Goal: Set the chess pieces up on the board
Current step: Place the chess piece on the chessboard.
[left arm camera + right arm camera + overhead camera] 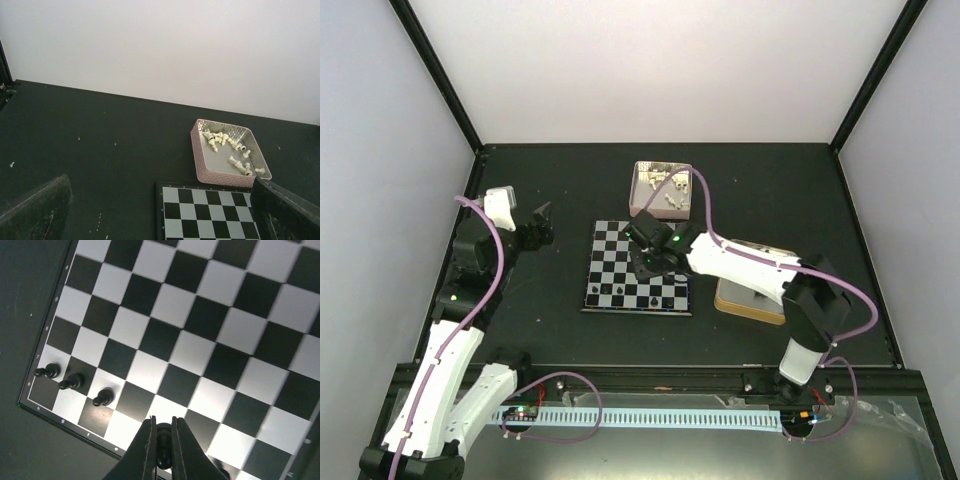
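Right gripper [162, 426] clenched a black piece [163, 442], left gripper [159, 200] hung released; we reckoned: lower it upright, centred on its square

Board [610, 265]: black and pale silver-grey checks, thin dark edge. Glossy black chess pieces [102, 397]; cream-white chess pieces [220, 137]; pink tray [197, 150], textured wall. Tabletop [550, 190]: matte black.

Letters h, g, f, e on board [200, 315] edge.
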Tool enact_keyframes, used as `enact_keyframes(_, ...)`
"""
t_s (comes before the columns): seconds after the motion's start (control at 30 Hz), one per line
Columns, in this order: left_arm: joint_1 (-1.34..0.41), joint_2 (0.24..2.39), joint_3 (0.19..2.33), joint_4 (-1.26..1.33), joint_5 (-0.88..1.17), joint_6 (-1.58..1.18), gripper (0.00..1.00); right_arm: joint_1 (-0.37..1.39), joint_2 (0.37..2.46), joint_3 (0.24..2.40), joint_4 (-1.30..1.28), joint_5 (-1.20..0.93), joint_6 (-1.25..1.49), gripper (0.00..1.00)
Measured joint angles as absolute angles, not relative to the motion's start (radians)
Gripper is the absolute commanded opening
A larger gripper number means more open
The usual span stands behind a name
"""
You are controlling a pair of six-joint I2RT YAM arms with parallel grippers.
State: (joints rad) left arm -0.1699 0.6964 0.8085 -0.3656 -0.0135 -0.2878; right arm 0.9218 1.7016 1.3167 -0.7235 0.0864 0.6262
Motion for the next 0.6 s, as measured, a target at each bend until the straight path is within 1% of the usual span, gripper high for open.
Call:
enact_keyframes(0.27,-0.170,0.696,0.809,-0.365,-0.009,-0.288,0.99,0.988,1.856,1.394,-0.749,0.062,0.612,0.02)
enact_keyframes(0.6,-0.170,0.696,0.807,-0.365,-0.007,-0.288,0.99,1.021,1.958,1.461,-0.773,0.062,0.604,0.02)
